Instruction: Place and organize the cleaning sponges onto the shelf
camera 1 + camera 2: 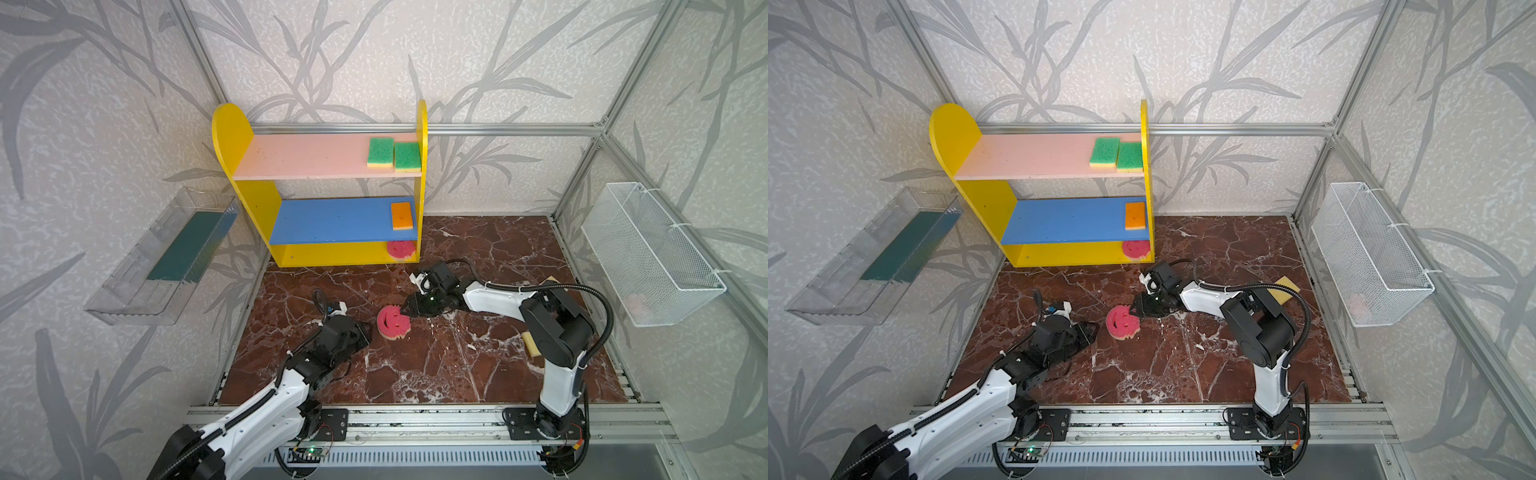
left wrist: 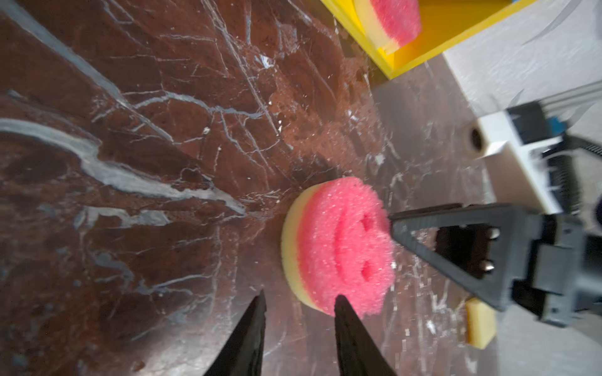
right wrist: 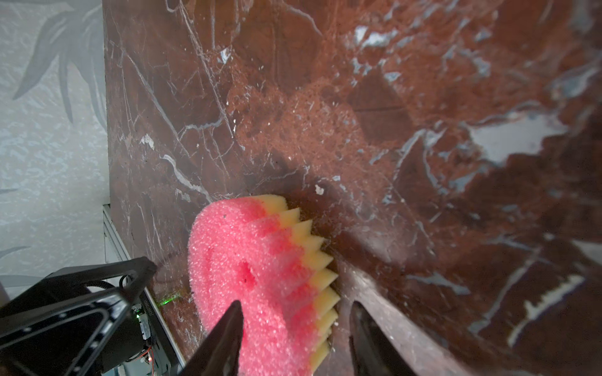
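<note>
Pink smiley sponge (image 1: pixel 392 324) lay face up near the middle of the tabletop (image 1: pixel 457 365), clear of every edge. Right gripper (image 3: pixel 297 302) straddled its toothed rim, jaws apart, not clamping; left gripper (image 2: pixel 301 294) parted on nothing, just beside it. Judged light, squashy foam: pinch firmly across rim.

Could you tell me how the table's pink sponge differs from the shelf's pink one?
The table sponge lies out on the marble tabletop, smiley face fully showing; the shelf sponge sits on the yellow base, half hidden under the blue board. Both are pink over yellow.
</note>
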Controlling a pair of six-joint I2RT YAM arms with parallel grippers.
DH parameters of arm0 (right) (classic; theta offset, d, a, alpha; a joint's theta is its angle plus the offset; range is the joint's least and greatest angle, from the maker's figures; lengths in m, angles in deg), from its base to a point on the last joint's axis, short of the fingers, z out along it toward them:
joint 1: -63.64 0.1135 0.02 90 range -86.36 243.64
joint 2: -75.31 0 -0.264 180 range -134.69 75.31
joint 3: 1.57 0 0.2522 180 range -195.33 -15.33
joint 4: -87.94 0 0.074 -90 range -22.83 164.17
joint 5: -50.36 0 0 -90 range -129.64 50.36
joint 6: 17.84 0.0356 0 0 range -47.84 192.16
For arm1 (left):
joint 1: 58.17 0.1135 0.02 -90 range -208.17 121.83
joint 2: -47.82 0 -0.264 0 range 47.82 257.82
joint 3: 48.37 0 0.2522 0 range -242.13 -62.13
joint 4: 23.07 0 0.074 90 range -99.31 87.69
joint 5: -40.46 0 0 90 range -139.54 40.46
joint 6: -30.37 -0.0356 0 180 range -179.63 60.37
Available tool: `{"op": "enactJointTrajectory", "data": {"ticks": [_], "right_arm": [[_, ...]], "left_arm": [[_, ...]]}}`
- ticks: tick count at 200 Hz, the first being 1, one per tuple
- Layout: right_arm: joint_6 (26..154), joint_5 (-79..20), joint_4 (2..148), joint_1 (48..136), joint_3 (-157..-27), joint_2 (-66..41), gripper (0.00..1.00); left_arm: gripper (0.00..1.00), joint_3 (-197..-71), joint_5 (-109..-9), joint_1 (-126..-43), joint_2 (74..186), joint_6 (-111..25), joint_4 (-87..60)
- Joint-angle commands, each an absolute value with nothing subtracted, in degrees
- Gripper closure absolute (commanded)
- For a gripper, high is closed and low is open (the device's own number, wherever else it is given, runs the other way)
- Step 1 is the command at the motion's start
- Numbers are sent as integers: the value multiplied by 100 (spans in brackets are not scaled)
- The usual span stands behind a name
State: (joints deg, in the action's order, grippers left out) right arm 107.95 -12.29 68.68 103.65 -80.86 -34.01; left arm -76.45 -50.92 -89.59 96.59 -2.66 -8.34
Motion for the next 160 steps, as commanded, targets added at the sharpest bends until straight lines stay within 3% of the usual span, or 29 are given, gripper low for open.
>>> {"op": "enactJointTrajectory", "data": {"ticks": [1, 160], "right_arm": [[10802, -1318, 6911, 10312, -8072, -3009, 47], [10626, -1178, 7075, 9932, -7285, -2363, 47]], "left_arm": [[62, -8017, -5181, -8934, 10082, -288, -721], [64, -8282, -5341, -8942, 11378, -171, -1911]]}}
